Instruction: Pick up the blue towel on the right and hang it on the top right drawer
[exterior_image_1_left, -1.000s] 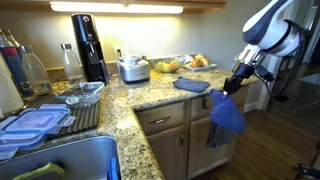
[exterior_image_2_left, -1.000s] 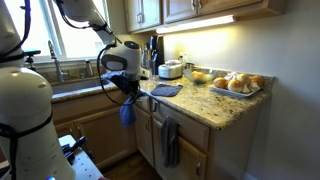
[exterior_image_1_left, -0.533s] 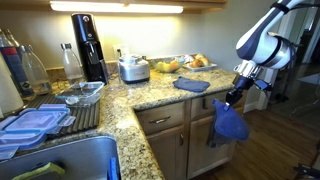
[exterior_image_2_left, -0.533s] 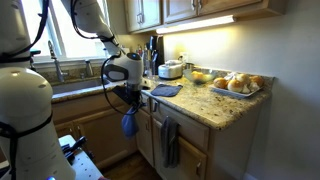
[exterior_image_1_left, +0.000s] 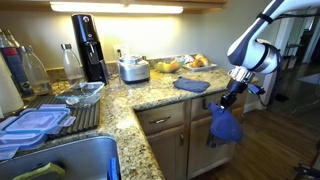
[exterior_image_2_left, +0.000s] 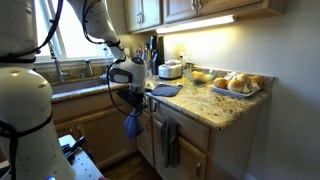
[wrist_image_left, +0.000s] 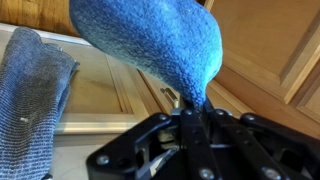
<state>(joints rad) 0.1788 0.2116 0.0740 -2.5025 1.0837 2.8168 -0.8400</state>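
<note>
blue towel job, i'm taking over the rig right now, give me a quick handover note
Tool: shut on the blue towel, which dangles bunched below it, clear of the counter.
Top right drawer: no blue towel hung on it yet. A grey towel hangs below the counter close by.
Done: pick-up.
Left: bring the towel to the drawer, drape it over, let go.
A second blue towel lies folded on the counter; probably best left alone.

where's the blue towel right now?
Pinched in the gripper, the blue towel hangs in mid-air before the wooden drawers, below the counter edge; wrist view shows a grey towel to its left.
</note>
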